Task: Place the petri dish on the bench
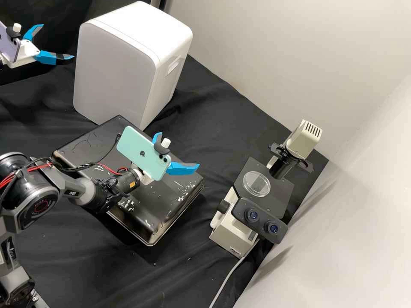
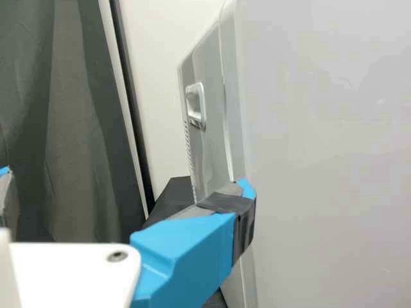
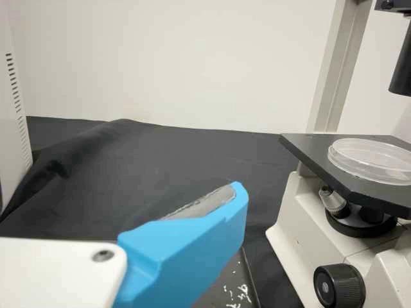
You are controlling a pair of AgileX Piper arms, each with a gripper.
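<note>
A clear round petri dish lies on the black stage of a white microscope at the bench's right side; the right wrist view has the dish ahead on the stage. My right gripper hovers over a black tray, left of the microscope and well short of the dish, open and holding nothing; one of its blue fingers is in the foreground. My left gripper is at the far left back corner, open, beside a white box; one of its fingers nearly touches that box.
A tall white box stands at the back left. A scuffed black tray lies mid-bench under the right arm. Black cloth covers the bench between tray and microscope. White walls close the right side. A grey cable runs off the microscope's front.
</note>
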